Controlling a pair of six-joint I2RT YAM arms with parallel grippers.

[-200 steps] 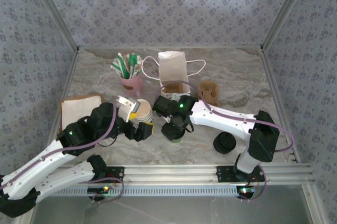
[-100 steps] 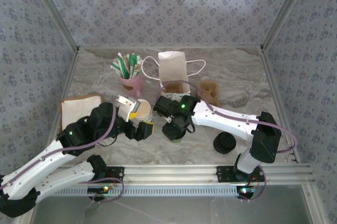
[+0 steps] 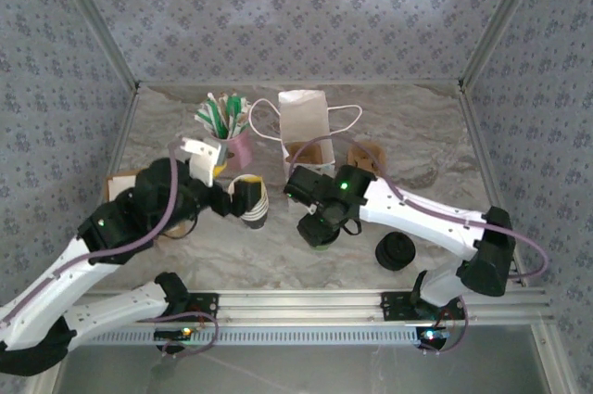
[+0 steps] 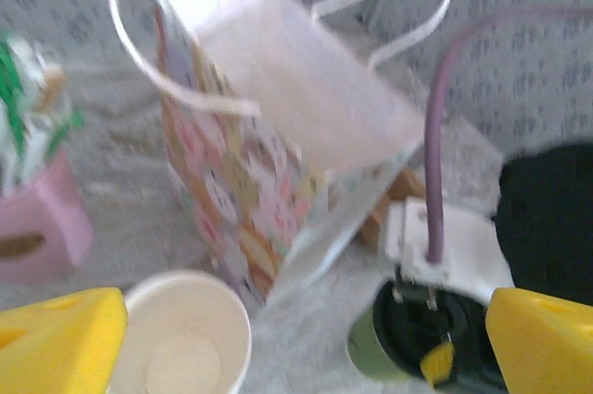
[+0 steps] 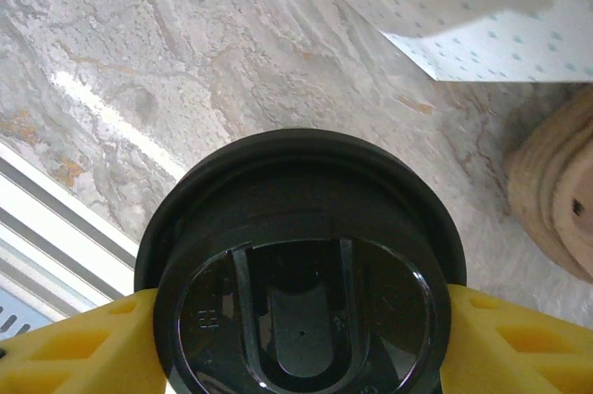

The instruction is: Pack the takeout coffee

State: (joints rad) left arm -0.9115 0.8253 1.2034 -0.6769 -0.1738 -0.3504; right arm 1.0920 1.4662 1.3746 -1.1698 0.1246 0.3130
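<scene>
1. Top external view: the right tool (image 3: 320, 224) sits directly over the takeout coffee (image 3: 317, 238), which stands upright near the middle of the tabletop (image 3: 417, 148). The paper bag (image 3: 306, 120) lies straight beyond the cup, toward the far wall and just apart from it. The right arm is therefore the nearer one for the carry. The left tool (image 3: 237, 201) is off to the cup's left, beside the stack of lidless cups (image 3: 255, 201).

2. Left wrist view: the left tool (image 4: 306, 343) is released, its yellow fingers (image 4: 56, 338) spread wide with nothing between them but a lidless cup below. The takeout coffee (image 4: 371, 352) shows low on the right under the other arm, and the paper bag (image 4: 278, 144) rises just behind it, mouth up and leaning (its rim looks higher than the lid).

3. Right wrist view: the right tool (image 5: 301, 338) is grasping the takeout coffee (image 5: 301, 292), with a yellow finger (image 5: 83, 348) pressed to each side under the black lid. The cup's long axis is vertical. I judge the next move needs a lift clear of the bag's rim, then a push away from the base
</scene>
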